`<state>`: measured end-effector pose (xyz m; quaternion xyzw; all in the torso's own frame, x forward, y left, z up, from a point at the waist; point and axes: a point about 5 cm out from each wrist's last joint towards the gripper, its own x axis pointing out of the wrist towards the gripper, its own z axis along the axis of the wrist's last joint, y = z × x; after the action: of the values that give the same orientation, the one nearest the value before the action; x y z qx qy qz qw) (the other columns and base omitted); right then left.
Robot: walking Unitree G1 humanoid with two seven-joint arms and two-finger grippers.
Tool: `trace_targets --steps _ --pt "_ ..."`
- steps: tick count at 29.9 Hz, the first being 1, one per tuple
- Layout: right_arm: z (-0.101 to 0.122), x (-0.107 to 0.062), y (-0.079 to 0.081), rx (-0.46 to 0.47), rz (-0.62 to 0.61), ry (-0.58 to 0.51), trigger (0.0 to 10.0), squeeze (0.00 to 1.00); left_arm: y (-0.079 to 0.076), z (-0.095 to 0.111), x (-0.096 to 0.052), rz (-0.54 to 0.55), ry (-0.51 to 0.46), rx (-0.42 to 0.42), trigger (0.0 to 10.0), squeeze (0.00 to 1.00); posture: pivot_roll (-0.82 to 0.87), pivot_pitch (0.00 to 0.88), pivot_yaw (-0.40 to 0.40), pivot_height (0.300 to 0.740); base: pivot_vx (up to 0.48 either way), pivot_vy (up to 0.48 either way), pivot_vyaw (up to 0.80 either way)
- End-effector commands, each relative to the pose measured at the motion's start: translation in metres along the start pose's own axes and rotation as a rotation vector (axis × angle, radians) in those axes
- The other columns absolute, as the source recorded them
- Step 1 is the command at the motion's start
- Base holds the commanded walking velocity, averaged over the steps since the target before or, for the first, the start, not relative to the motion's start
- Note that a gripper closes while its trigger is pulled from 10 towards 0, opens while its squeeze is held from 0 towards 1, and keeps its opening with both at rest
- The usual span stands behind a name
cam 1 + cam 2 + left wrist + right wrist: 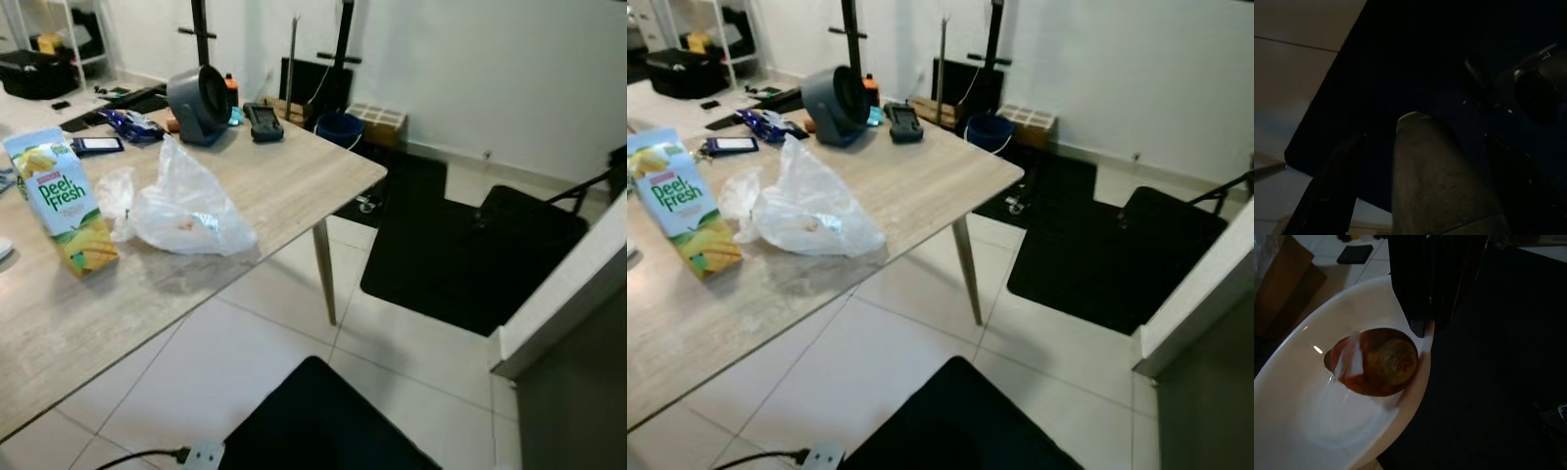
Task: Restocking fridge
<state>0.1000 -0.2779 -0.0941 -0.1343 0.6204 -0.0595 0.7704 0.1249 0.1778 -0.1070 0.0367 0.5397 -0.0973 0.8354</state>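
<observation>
Right tool (1425, 328) pinches bowl (1298, 396) rim; mango (1374, 361) partly plastic-wrapped.

Tabletop (284, 176) looks like pale matt wood grain. Crinkly clear plastic bag (186, 208), printed paper juice carton (61, 201). Glossy white bowl (1298, 406).

The juice carton (61, 199), standing on the wooden surface (284, 186) at about nine o'clock in the head views, reads "Peel Fresh" in green letters. No other text is legible.
</observation>
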Motion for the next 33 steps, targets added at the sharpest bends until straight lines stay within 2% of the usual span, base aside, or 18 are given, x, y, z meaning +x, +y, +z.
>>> trace_targets --steps 1,3,17,33 --pt "-0.0012 -0.0003 -0.0035 -0.005 -0.013 0.005 10.0 0.0 -0.0021 -0.0075 -0.0005 -0.014 0.036 0.002 10.0 0.0 0.03 0.0 -0.054 0.74 0.0 -0.469 -0.78" --pt "-0.0004 -0.0002 -0.003 -0.008 -0.011 0.004 10.0 0.0 -0.0004 -0.0051 -0.0004 -0.003 0.025 -0.016 10.0 0.0 0.04 0.0 -0.055 0.74 0.0 0.0 -0.78" --pt "0.0007 -0.0001 -0.0012 -0.028 -0.006 0.002 10.0 0.0 -0.0004 -0.0095 -0.001 0.006 0.044 0.004 10.0 0.0 0.04 0.0 -0.055 0.74 0.0 0.0 -0.78" --pt "0.0014 0.0 -0.0001 -0.032 -0.002 0.001 10.0 0.0 -0.003 -0.0051 0.0002 0.0 0.03 0.007 10.0 0.0 0.04 0.0 -0.053 0.74 0.0 0.0 -0.78"
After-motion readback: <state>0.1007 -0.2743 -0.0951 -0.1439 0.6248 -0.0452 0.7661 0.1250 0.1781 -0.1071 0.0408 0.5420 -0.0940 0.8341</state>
